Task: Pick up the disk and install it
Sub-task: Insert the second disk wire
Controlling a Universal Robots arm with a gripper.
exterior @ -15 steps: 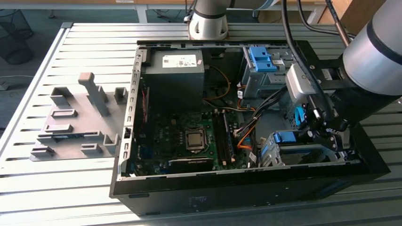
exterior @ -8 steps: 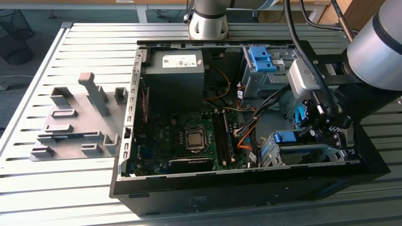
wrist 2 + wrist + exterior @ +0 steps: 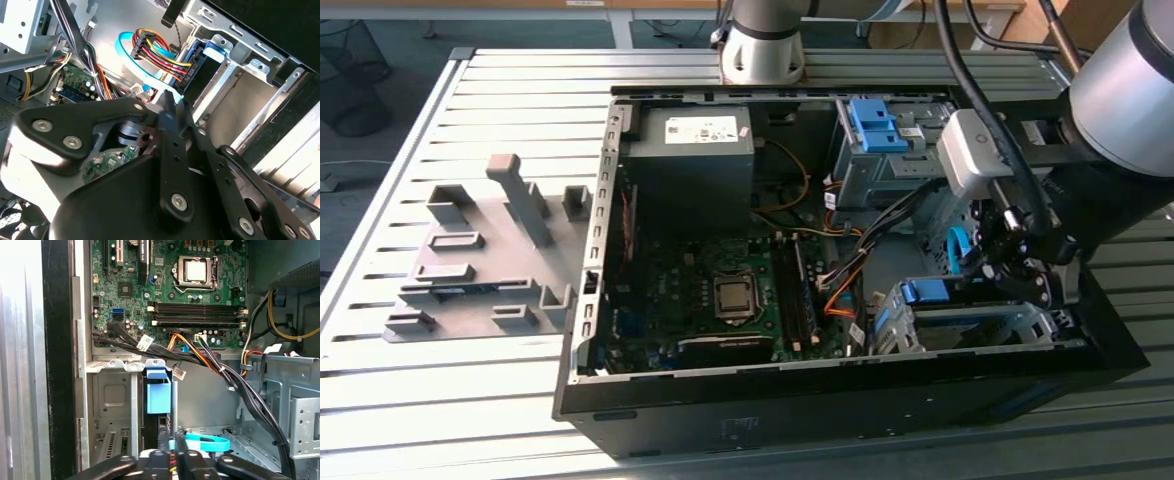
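Ribbed grey metal table (image 3: 480, 400) fills the exterior view, carrying an open black desktop computer case (image 3: 854, 400) at centre and right, with a grey moulded fixture plate (image 3: 480, 270) lying on the slats toward the exterior view's left. Inside the case a green motherboard (image 3: 720, 300) with a bare silver processor sits at the middle, a dark grey power supply box with a white sticker (image 3: 694, 150) lies above it in the frame, and a bare blue plastic bracket (image 3: 874, 122) stands in the upper drive cage. The silver robot arm reaches in from the upper right, and its black gripper (image 3: 1025, 262) hangs over the lower right corner of the case. The disk (image 3: 937, 292), of which mainly the blue plastic rail end shows, sits in the silver metal drive cage (image 3: 974, 325) just beside the gripper; in the first wrist view it (image 3: 158, 395) stands upright in the cage slot at lower centre, and in the second wrist view it (image 3: 207, 65) lies in the slot at upper right with a red, yellow and black cable plug (image 3: 160, 55) and a flat light-blue data cable (image 3: 131, 57) at its end. The gripper (image 3: 172, 102) fingers are nearly closed, holding nothing, their tips close to the disk's cabled end; whether they touch it I cannot tell
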